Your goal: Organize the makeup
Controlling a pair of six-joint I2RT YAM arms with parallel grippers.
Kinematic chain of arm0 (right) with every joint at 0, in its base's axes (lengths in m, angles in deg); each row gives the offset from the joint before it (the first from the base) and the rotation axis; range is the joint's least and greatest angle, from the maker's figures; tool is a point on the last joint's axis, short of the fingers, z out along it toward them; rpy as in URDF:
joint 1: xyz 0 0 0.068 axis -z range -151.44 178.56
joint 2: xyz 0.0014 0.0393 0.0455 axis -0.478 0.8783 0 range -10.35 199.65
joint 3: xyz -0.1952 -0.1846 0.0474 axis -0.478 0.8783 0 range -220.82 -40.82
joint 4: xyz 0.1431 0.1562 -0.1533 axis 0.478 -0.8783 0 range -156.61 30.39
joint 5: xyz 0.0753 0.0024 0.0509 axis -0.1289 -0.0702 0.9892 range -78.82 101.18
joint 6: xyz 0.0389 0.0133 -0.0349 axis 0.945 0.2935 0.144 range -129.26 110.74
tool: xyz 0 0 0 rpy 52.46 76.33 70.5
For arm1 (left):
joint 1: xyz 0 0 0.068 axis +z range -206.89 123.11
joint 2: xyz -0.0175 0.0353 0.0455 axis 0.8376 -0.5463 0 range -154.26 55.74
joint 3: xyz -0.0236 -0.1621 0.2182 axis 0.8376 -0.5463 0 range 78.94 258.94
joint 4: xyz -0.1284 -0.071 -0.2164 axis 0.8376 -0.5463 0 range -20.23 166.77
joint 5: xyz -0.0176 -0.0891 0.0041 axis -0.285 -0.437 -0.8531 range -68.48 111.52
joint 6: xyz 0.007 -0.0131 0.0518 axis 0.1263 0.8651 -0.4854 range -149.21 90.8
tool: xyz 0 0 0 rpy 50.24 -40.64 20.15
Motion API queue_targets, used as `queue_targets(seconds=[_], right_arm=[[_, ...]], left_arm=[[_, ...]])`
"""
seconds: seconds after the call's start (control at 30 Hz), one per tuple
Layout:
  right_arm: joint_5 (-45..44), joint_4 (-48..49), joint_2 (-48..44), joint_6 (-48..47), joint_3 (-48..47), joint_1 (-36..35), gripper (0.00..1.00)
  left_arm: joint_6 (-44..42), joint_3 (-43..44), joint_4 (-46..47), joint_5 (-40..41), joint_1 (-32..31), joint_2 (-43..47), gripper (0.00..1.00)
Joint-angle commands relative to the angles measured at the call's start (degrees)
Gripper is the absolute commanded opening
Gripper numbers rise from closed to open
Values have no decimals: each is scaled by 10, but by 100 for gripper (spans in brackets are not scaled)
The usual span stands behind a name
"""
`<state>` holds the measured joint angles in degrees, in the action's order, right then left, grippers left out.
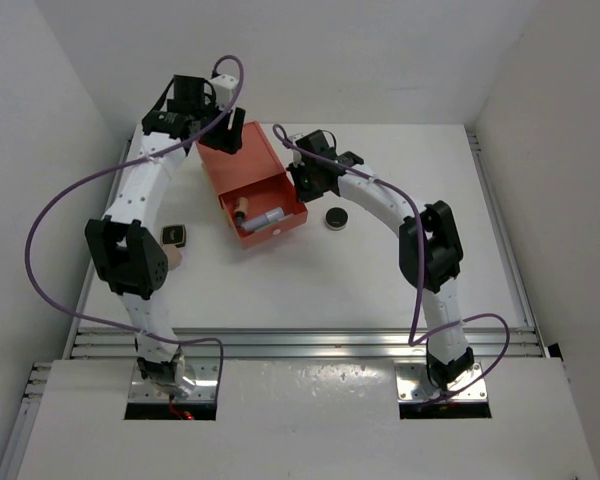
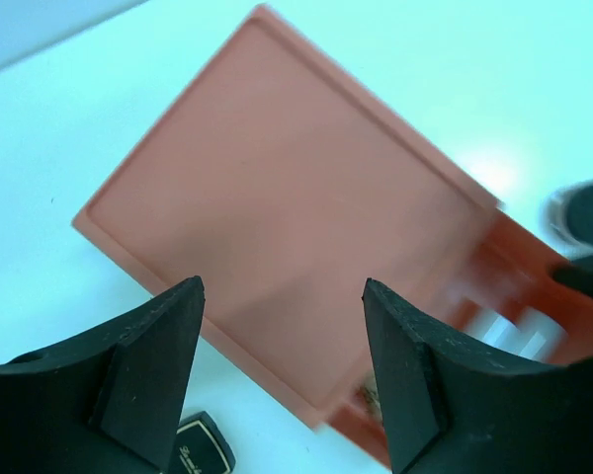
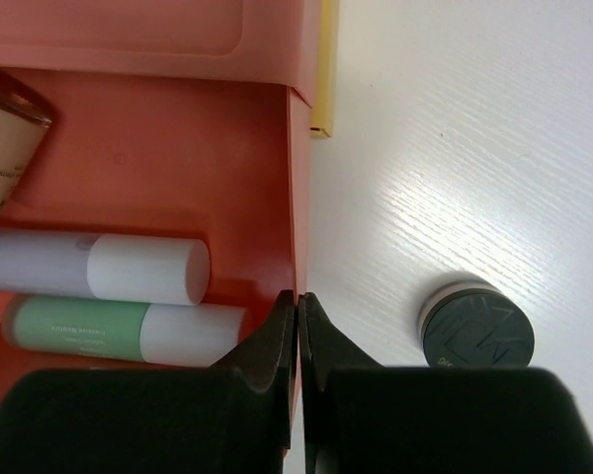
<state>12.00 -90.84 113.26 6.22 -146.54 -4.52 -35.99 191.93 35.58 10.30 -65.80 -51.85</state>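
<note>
While the right pincer [image 3: 296, 302] stands clenched on the side wall of the drawer [image 3: 158, 168], tubes [image 3: 99, 269] lying inside, the left pincer [image 2: 282, 291] hangs released over the box [image 2: 277, 197]. Loading seems underway; next, the black compact [image 3: 477, 334], lower right on the worktop [image 3: 474, 148], needs fetching.

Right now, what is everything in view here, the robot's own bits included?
drawer box: one, coral-red with yellow strip, mid-table, drawer pulled out.
tubes: three, white tube, pale-green tube, brownish tube, lying in the drawer.
round compact: one, black, right of the drawer.
square case: one, dark, left of the box.
puff: one, peach, half hidden by the left arm.
table: one, white.
left gripper: one, black, open above the box.
right gripper: one, black, shut on the drawer box's side wall.
</note>
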Motion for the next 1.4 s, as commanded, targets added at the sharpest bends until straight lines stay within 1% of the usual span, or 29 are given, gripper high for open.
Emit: queue_targets(seconds=[0.0, 0.07, 0.1, 0.13, 0.17, 0.2, 0.27, 0.37, 0.4, 0.43, 0.5, 0.57, 0.63, 0.67, 0.73, 0.77, 0.83, 0.9, 1.0, 1.03, 1.1, 1.13, 1.17, 1.27, 1.37], right_arm=[[9, 32, -24, 13, -13, 2, 0], [10, 33, -24, 14, -13, 2, 0], [10, 32, -22, 14, -15, 1, 0], [12, 34, -22, 14, -14, 3, 0], [13, 36, -23, 14, -13, 5, 0], [15, 36, -22, 13, -13, 5, 0], [16, 36, -21, 13, -15, 6, 0], [17, 35, -24, 14, -13, 7, 0], [18, 36, -24, 13, -13, 20, 0], [21, 37, -23, 13, -13, 9, 0], [26, 37, -25, 11, -13, 9, 0], [26, 35, -24, 9, -14, 10, 0], [25, 37, -24, 10, -15, 11, 0], [25, 39, -23, 8, -15, 12, 0], [26, 37, -22, 3, -17, 12, 0], [25, 36, -22, 4, -18, 11, 0], [24, 37, -22, 4, -18, 10, 0], [23, 36, -22, 5, -19, 12, 0], [23, 39, -22, 10, -18, 11, 0], [23, 44, -21, 16, -20, 11, 0], [23, 47, -20, 18, -21, 10, 0], [21, 48, -19, 15, -20, 11, 0], [21, 49, -17, 23, -25, 11, 0], [20, 48, -12, 25, -34, 11, 0], [16, 49, -9, 31, -37, 10, 0]], left_arm=[[59, 39, 5, 21, 29, -56, 71], [68, 53, 15, 21, 43, -69, 72], [68, 59, 36, 29, 43, -75, 74], [77, 59, 50, 41, 58, -83, 78], [85, 59, 62, 41, 64, -89, 80], [91, 76, 78, 41, 71, -96, 80], [116, 112, 85, 41, 89, -125, 83], [129, 140, 91, 41, 100, -150, 84], [129, 140, 97, 31, 100, -155, 84], [129, 140, 108, 23, 100, -155, 87], [129, 135, 125, 2, 106, -155, 87], [129, 135, 134, -5, 111, -162, 90], [135, 135, 141, -22, 117, -178, 90], [149, 135, 148, -48, 131, -195, 90], [164, 135, 148, -78, 138, -214, 90], [170, 129, 148, -109, 138, -222, 90], [170, 115, 153, -135, 138, -234, 90], [170, 102, 159, -141, 138, -239, 89], [170, 85, 171, -141, 144, -239, 84], [165, 85, 171, -141, 144, -239, 77], [158, 65, 171, -141, 144, -232, 69], [158, 57, 171, -146, 144, -225, 63], [151, 43, 171, -146, 144, -216, 60], [144, 16, 171, -151, 144, -200, 54], [137, -7, 171, -151, 144, -191, 54]])
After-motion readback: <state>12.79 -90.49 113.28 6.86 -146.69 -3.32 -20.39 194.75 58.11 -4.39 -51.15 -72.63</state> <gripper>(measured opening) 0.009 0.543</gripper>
